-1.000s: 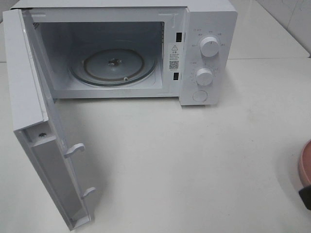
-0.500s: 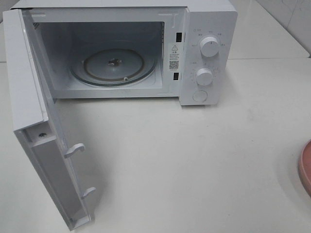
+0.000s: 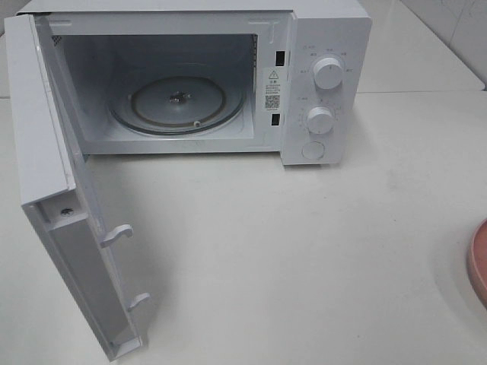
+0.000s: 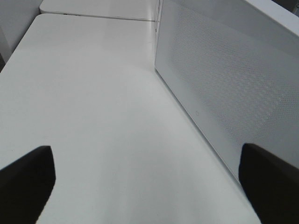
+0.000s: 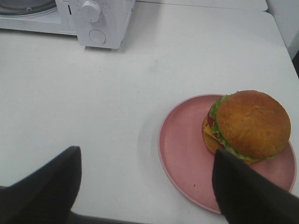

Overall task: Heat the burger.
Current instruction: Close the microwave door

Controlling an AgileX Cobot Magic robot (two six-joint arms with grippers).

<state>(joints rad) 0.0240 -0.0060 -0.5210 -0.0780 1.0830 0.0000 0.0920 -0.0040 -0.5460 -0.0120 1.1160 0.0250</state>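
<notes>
White tabletop fills most of what we see, with pale tiled wall showing in the far right corner of the high view. On it we count one white microwave, its one door swung fully open toward the left, with two latch hooks standing out from the door's inner edge. Inside the cavity lies one round glass turntable. On the control panel we count two round knobs, one above the other, and one round button below them.

At the right edge of the high view only a sliver of one pink plate shows. In the right wrist view we see that plate whole, well apart from the microwave, and on it sits the one burger, upright and set toward one side of the plate.

Our right gripper hangs over the table near the plate, its two dark fingers spread wide with nothing between them. Our left gripper has its two fingers spread even wider and bare, above the table beside the outer face of the open door.
</notes>
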